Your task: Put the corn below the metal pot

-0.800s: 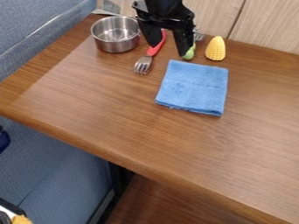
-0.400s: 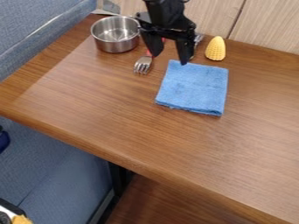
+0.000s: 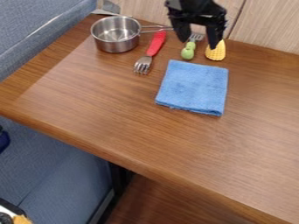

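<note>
Super nubbly, cone-shaped corn [image 3: 216, 54] on a wood-grain table [image 3: 111, 109]
Sits kinda behind one tip of the black gripper [image 3: 200, 44], fingers spread; well apart from the shiny round metal pot [image 3: 116, 46], near a fuzzy blue cloth [image 3: 192, 87].

Left to right, metal pot [image 3: 117, 45], fork [image 3: 153, 50], second fork [image 3: 190, 45], corn [image 3: 216, 53]; cloth [image 3: 193, 87] before the last two.

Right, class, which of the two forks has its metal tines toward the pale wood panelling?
The fork with the bumpy green handle, nearer the yellow corn: its tines point toward the panelling, while those of the red-handled fork point away.
</note>
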